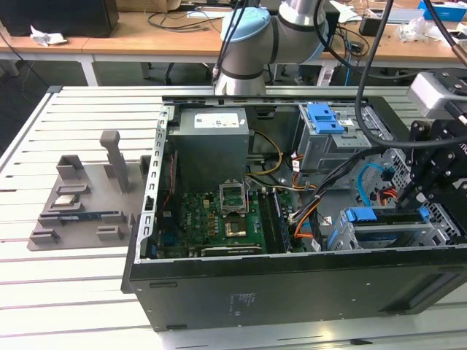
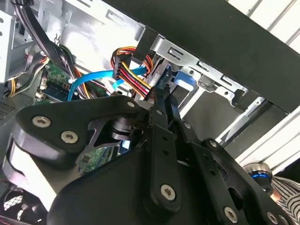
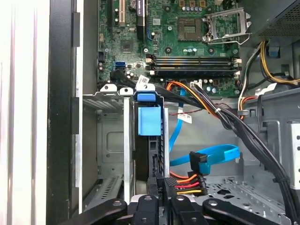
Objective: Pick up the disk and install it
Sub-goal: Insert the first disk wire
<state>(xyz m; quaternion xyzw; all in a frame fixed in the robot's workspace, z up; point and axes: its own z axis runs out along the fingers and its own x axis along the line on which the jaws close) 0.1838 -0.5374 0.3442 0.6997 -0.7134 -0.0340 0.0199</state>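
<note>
The disk stands on edge in the drive cage at the open computer case's front corner, on the exterior view's right, with its bright blue carrier along the top. My gripper reaches down onto the end of that carrier. In the first wrist view the disk shows edge-on between the cage's metal walls, its blue tab at the far end, and my gripper sits at its near end. In the second wrist view the fingertips lie close together, shut on the disk's edge, with the blue carrier just beyond.
A grey power-supply box and the motherboard sit in the case. A smaller blue bracket tops another cage. Orange and red wires with a connector and a blue ribbon cable run beside the disk. A grey fixture lies on the table.
</note>
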